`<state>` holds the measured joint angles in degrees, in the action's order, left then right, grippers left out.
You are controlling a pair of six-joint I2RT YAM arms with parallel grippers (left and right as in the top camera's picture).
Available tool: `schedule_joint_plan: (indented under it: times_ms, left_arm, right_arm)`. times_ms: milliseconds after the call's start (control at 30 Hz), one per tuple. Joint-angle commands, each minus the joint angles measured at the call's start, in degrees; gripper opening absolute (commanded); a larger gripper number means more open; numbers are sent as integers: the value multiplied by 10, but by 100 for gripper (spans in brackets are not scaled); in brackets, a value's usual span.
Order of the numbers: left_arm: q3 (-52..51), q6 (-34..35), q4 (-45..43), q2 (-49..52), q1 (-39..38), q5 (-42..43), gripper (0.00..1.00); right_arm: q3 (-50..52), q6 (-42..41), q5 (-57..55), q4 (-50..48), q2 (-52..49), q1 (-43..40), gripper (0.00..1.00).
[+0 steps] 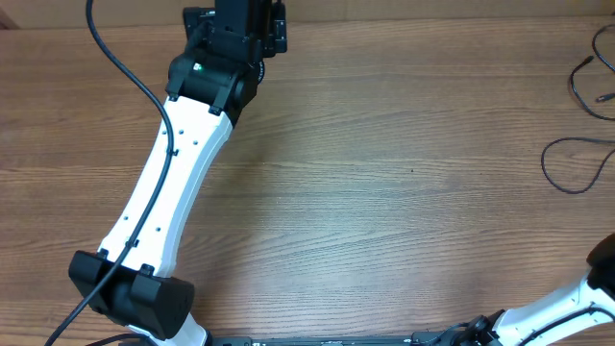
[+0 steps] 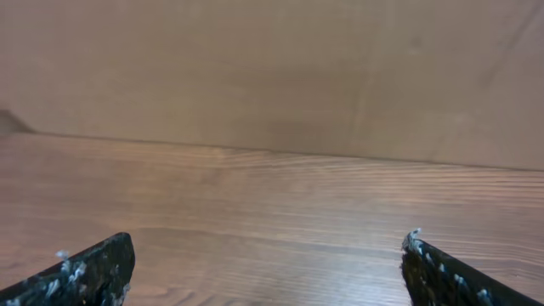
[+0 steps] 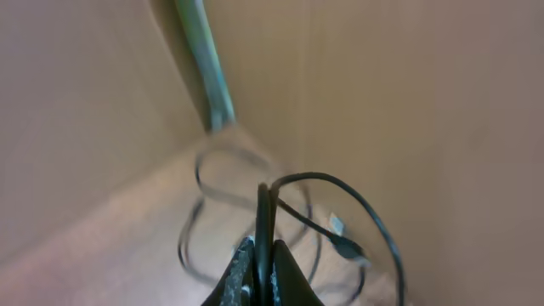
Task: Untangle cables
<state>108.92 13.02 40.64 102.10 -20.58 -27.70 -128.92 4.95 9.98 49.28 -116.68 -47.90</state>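
1. Wood-grain table (image 1: 384, 192) fills the overhead view. Out at its 3 o'clock edge lie the cables (image 1: 544, 165), thin black cords in loose loops, some running off the frame.
2. Over to the right wrist camera: the right gripper (image 3: 262, 248) has one of the cables pinched. Its jaws are closed tight on it. The black line stands up between the fingertips, then arches over toward 3 o'clock and drops away.
3. Under that arch, at about 4 o'clock from the grip, hangs a small plug (image 3: 338, 227) with a pale tip. It is too blurred to say more.
4. Beyond the fingertips, toward 11 and 12 o'clock, more dark loops lie on the wood, soft and out of focus.
5. Further back at 11 o'clock a greenish pole (image 3: 208, 76) rises against the plain brown backdrop, blurred as well.
6. From overhead, the right arm (image 1: 567, 308) shows only at the 5 o'clock corner, and its claw is off the frame there.
7. Now the left gripper (image 2: 269, 240): it is spread wide with nothing between the jaws. The dark, white-flecked fingers (image 2: 89, 274) sit at 7 and 5 o'clock of the left wrist view, with bare wood below and a brown wall (image 2: 272, 68) beyond.
8. From overhead, the white left arm (image 1: 168, 183) reaches from 7 o'clock up to about 11 o'clock with a thick black wire (image 1: 125, 62) trailing along it. It is well apart from the cables.
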Motion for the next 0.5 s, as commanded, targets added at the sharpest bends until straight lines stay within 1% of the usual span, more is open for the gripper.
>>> schedule_joint_plan:
  times_ms: [0,67,167,200,233,267,333,367,400,433,467]
  left_arm:
    - [9,-15,12,-16,3,-30,100]
    - [9,-15,19,-16,3,-30,100]
    - [9,-20,25,-16,3,-30,100]
    - [9,-22,26,-16,3,-30,100]
    - [9,-24,26,-16,3,-30,100]
    - [9,-24,26,-16,3,-30,100]
    - [9,-24,28,-16,3,-30,100]
    - [9,-28,29,-16,3,-30,100]
    - [9,-28,30,-16,3,-30,100]
    - [9,-28,30,-16,3,-30,100]
    - [9,-28,31,-16,3,-30,100]
  right_arm:
    - [38,-7,8,-5,-6,-16,4]
    - [48,-12,8,-5,-6,-26,4]
    - [49,-47,13,5,-5,-40,4]
    - [49,-50,22,9,-4,-44,6]
    - [49,-50,36,14,-3,-47,18]
    - [49,-50,49,17,-1,-50,34]
    - [49,-50,67,21,3,-55,51]
    - [49,-50,68,22,6,-56,55]
    - [49,-50,66,22,7,-56,33]
    - [49,-50,62,22,9,-55,4]
    - [49,-50,62,21,11,-55,4]
